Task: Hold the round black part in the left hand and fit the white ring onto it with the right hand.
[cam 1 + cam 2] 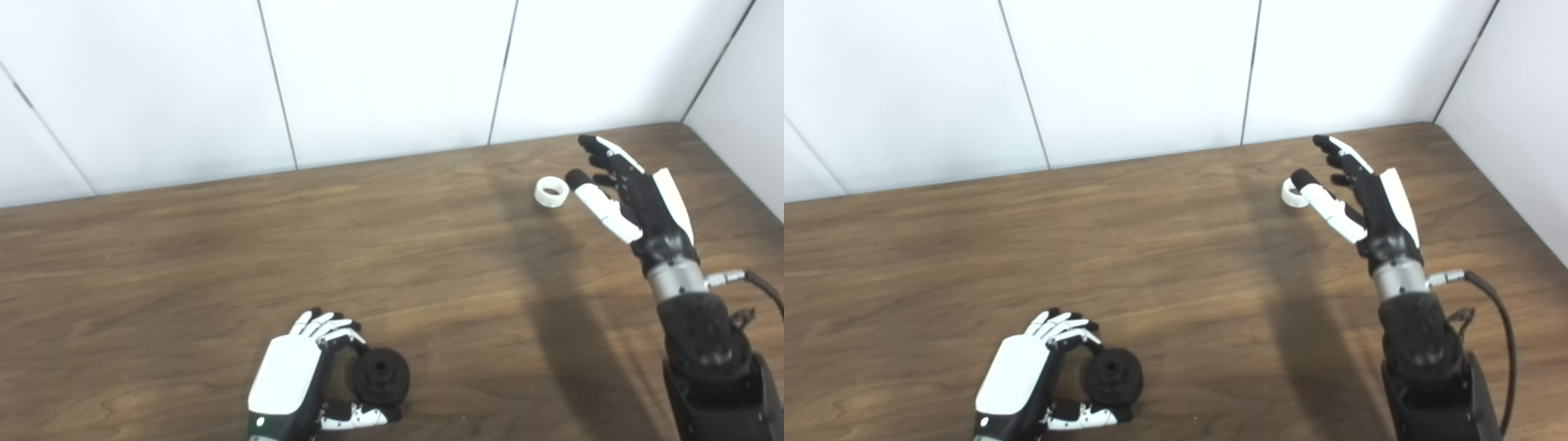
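Left eye view: left robot hand (300, 380) cups black part (381, 375); right robot hand (637, 193) (fingers spread) nears white ring (551, 192).

The table (184, 257) is showing a brown wood grain with darker streaks running across it. The wall panels (386, 73) behind are looking plain white, split by thin dark seams. The ring (551, 192) is showing white all over. The round part (381, 375) is showing matt black. The left hand (306, 380) is wearing a white back shell over black, with white-and-black fingers. The right hand (631, 190) is showing black with white plates, above a silver wrist collar (674, 278) and a black forearm (704, 343).
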Robot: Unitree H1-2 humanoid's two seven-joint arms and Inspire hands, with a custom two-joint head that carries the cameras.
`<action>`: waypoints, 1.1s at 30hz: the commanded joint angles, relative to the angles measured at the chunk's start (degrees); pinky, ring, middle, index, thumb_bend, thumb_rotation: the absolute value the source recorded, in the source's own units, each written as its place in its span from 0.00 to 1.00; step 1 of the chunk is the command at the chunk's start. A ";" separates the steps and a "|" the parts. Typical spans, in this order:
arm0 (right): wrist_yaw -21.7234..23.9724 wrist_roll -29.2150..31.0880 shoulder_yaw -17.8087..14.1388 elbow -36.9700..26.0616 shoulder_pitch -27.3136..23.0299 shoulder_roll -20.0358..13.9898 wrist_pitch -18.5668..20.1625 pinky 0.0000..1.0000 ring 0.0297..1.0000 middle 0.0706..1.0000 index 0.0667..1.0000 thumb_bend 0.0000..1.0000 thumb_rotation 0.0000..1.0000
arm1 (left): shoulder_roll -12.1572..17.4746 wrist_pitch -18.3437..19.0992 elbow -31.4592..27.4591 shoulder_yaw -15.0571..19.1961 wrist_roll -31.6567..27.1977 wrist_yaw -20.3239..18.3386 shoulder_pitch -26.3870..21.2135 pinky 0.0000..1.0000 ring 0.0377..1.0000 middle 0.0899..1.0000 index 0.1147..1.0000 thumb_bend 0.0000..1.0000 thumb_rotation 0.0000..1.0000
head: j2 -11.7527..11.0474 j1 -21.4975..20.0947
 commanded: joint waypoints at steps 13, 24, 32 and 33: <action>3.95 -14.17 4.09 17.33 -12.95 -8.59 0.22 0.86 0.94 0.91 0.73 0.89 0.24 | 1.89 -0.39 -1.35 2.57 -0.49 -2.64 2.05 0.93 0.83 0.72 0.42 0.52 0.05 | -0.28 -1.90; 5.96 -19.63 10.27 30.37 -20.84 -11.79 0.33 0.86 0.96 0.91 0.73 0.90 0.23 | 1.24 0.15 -1.38 3.25 -0.62 -3.42 2.28 0.91 0.82 0.72 0.42 0.52 0.05 | -0.79 -2.49; 7.84 -21.61 12.77 37.28 -24.80 -12.23 0.31 0.89 0.95 0.91 0.73 0.91 0.23 | 1.10 0.76 -2.16 3.06 0.38 -4.42 2.34 0.91 0.83 0.72 0.42 0.52 0.05 | -1.00 -2.70; 8.00 -21.64 13.00 38.00 -25.19 -12.28 0.31 0.89 0.96 0.91 0.73 0.90 0.23 | 1.02 0.90 -2.28 3.03 0.46 -4.59 2.39 0.92 0.83 0.72 0.42 0.52 0.05 | -0.93 -2.64</action>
